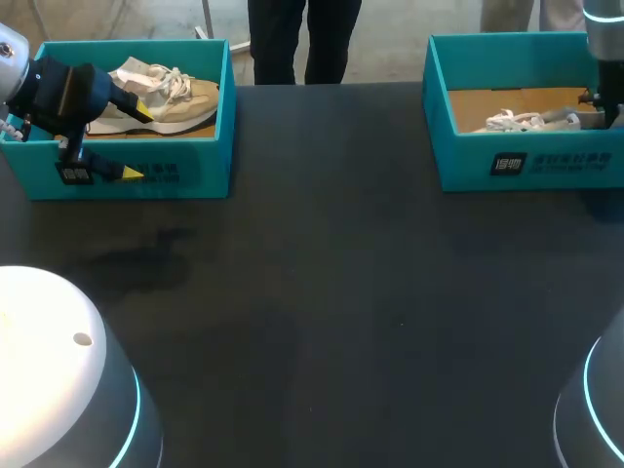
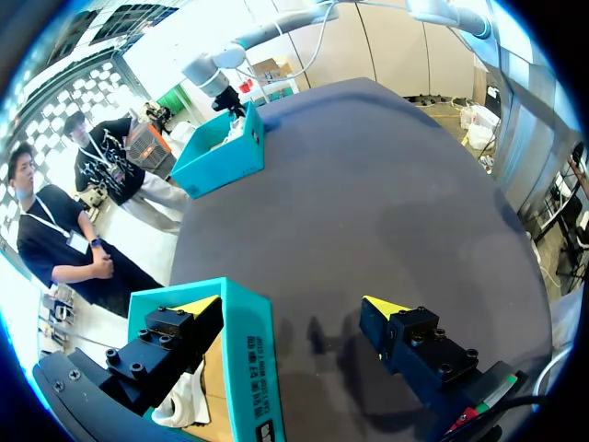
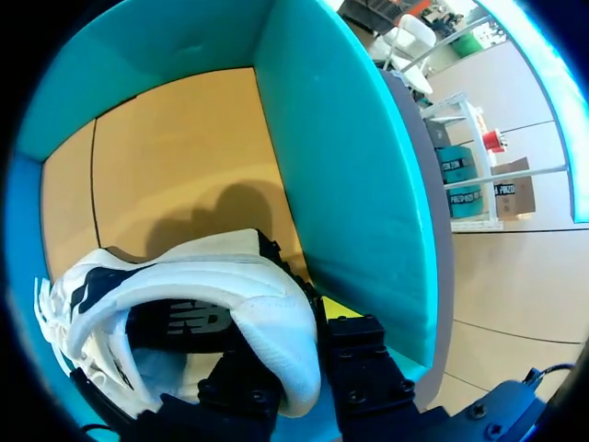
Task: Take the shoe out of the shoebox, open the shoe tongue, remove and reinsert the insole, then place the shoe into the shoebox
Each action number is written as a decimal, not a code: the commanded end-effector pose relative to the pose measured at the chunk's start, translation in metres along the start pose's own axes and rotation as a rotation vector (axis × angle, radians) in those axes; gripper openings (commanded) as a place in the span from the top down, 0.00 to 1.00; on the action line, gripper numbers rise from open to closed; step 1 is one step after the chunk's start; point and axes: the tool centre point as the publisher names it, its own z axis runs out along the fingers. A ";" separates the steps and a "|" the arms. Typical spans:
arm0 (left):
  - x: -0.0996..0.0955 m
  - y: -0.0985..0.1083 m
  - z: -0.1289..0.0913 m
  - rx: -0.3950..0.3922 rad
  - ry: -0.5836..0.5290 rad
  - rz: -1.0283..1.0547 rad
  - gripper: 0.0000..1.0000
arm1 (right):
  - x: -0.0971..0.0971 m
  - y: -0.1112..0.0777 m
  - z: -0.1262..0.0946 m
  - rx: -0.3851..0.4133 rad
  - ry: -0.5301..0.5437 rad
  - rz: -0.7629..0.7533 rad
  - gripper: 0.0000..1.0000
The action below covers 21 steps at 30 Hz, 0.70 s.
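Judging from the head view, the task is near its end: the white shoe is back in its box, and the right gripper is just letting go of it. The left shoebox stands at the far left of the table and holds a tan shoe with pale laces. The left gripper straddles this box's near wall, one yellow tip inside and one outside. The right shoebox stands at the far right and holds a white shoe on its brown floor. The right arm comes down into its right end, and its fingers are hidden here.

In the left wrist view, the left gripper is spread wide and grasps nothing. One finger is inside the left shoebox, above a pale bit of the tan shoe, and the other is over bare table outside the wall. The right shoebox sits far off across the table with the right arm over it.

In the right wrist view, the right gripper is just letting go of the heel of the white shoe. One yellow tip is wedged between the heel and the wall of the right shoebox, and the other finger is at the shoe's opening. The shoe lies on the box floor.
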 end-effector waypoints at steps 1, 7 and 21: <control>0.001 0.000 -0.001 -0.003 0.001 0.000 0.00 | 0.000 0.001 -0.005 0.000 -0.002 -0.001 0.58; 0.001 0.000 -0.001 -0.003 0.001 0.000 0.00 | -0.003 -0.001 -0.017 -0.018 -0.005 -0.003 0.24; 0.001 0.000 -0.001 -0.003 0.001 0.000 0.00 | 0.001 -0.021 -0.071 -0.087 0.059 -0.028 0.00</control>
